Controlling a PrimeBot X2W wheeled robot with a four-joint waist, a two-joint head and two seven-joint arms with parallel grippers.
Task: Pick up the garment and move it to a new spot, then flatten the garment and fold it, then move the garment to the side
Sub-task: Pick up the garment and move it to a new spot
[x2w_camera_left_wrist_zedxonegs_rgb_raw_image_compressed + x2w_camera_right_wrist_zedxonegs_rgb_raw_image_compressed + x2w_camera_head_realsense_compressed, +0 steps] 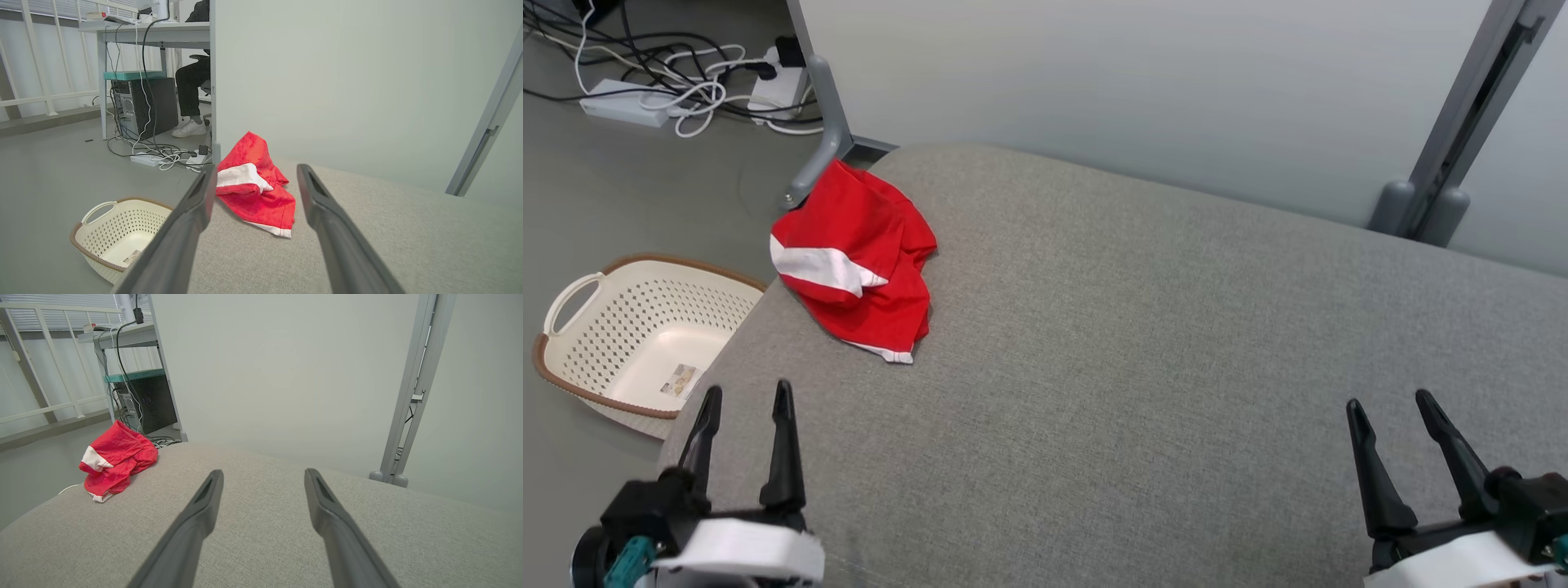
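The garment is a crumpled red piece with a white band, lying in a heap at the far left corner of the grey cushioned surface. It also shows in the left wrist view and the right wrist view. My left gripper hovers open at the near left edge, well short of the garment, nothing between its fingers. My right gripper stands open at the near right, far from the garment and holding nothing.
A cream perforated basket sits on the floor left of the surface. Cables and power strips lie on the floor behind it. A pale partition wall with grey posts backs the surface. A seated person's leg shows under a desk.
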